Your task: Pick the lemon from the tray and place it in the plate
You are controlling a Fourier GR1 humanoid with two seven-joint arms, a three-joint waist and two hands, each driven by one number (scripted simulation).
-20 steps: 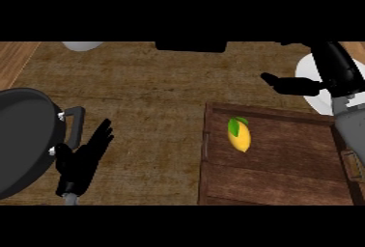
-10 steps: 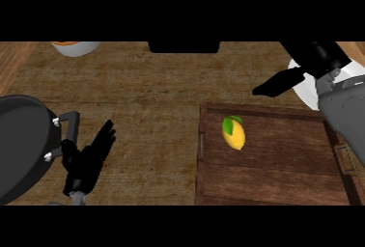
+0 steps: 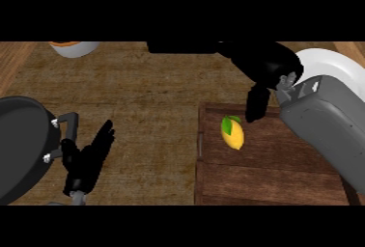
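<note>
On the tray, near its far left corner, lay the lemon, leaf end pointing away, untouched. Just right of the lemon hung the right hand, fingers pointing left and thumb pointing down, holding nothing, apparently poised to close on it. Beyond the tray's far right corner sat the plate, half hidden by the forearm. Well left of the tray, the left hand rested open.

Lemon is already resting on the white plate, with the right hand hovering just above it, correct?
Not quite. The head view shows the lemon lying on the wooden tray, not on the white plate. The right hand hovers to the right of it, not above it.
</note>
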